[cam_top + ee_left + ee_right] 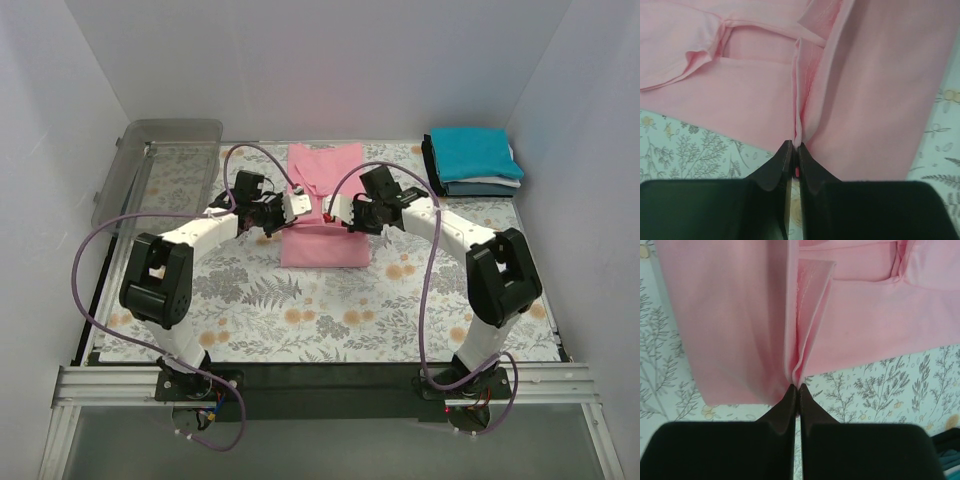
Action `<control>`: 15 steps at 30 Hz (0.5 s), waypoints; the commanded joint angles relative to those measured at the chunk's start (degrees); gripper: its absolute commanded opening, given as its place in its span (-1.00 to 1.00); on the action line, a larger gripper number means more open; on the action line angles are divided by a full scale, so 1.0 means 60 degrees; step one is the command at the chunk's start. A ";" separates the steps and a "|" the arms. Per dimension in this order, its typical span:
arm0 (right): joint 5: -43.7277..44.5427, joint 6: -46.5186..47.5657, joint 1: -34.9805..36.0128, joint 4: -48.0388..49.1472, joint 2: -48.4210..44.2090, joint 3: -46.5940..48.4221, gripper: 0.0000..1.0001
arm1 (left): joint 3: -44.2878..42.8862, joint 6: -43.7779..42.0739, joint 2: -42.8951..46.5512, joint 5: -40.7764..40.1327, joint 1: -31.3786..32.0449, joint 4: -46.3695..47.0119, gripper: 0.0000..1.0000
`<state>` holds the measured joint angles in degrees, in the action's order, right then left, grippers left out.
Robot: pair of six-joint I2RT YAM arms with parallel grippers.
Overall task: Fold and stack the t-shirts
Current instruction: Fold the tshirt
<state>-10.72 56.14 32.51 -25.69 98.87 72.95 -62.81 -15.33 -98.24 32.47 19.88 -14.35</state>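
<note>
My left gripper (pixel 794 146) and right gripper (pixel 796 386) each clamp a pinched fold of the pink shirt (pixel 325 247).

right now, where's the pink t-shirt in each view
top external: pink t-shirt at the centre, just above the middle.
left wrist: fills the upper frame, a fold pinched by the left end effector.
right wrist: upper frame, pinched by the right end effector.
shared landmark: floral table cloth.
</note>
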 commanded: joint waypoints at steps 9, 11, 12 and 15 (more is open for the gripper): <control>-0.0396 0.1146 -0.0759 -0.0127 0.2283 0.3146 -0.97 | -0.2188 -0.0389 -0.1877 0.0287 -0.0559 0.0823 -1.00; -0.0396 0.1204 -0.0833 -0.0200 0.2549 0.3441 -0.97 | -0.2422 -0.0432 -0.2199 0.0243 -0.0618 0.0970 -1.00; -0.0381 0.1219 -0.0848 -0.0200 0.2768 0.3689 -0.97 | -0.2539 -0.0447 -0.2303 0.0199 -0.0661 0.0971 -1.00; -0.0381 0.1234 -0.0921 -0.0186 0.3134 0.3954 -0.97 | -0.2876 -0.0521 -0.2742 0.0111 -0.0706 0.1029 -1.00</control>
<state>-12.19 61.65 27.57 -26.04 116.09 93.32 -77.30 -17.19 -114.02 32.95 16.21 -9.74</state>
